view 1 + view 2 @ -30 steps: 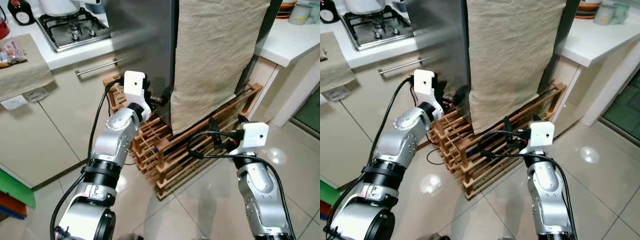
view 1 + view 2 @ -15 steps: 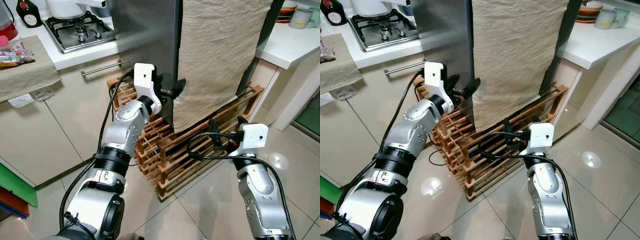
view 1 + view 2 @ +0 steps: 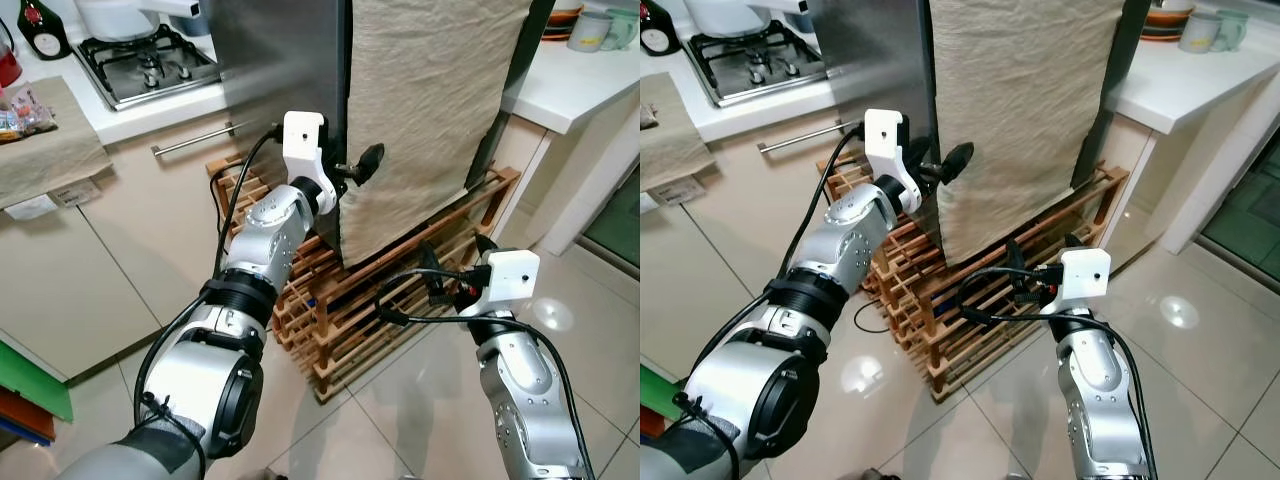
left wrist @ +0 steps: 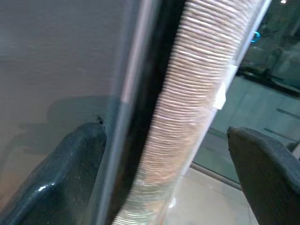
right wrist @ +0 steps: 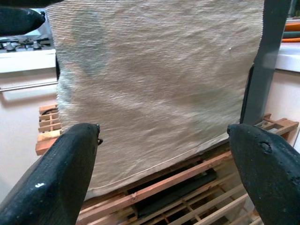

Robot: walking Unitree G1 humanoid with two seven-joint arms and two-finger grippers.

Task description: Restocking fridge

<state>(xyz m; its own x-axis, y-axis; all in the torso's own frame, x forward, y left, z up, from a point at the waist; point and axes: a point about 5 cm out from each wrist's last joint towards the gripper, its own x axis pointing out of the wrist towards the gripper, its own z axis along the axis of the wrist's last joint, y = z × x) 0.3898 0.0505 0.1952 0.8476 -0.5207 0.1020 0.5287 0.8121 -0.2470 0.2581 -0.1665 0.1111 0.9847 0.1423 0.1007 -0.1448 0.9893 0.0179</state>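
Left gripper (image 3: pixel 350 167), fingers spread, reaches up astride the fridge (image 3: pixel 285 60) door edge beside the hanging cloth (image 3: pixel 430 100); right gripper (image 3: pixel 452 262), spread too, hovers low before the wooden rack (image 3: pixel 350 300)

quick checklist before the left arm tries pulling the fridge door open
1. Left gripper at the fridge door edge: ok.
2. Its fingers open, straddling the edge and the beige cloth: ok.
3. Firm grip on the door: not ok, fingers not closed.
4. Right gripper open, held low in front of the wooden rack, apart from the door: ok.
5. The rack beneath the fridge may block the swing: cannot tell.
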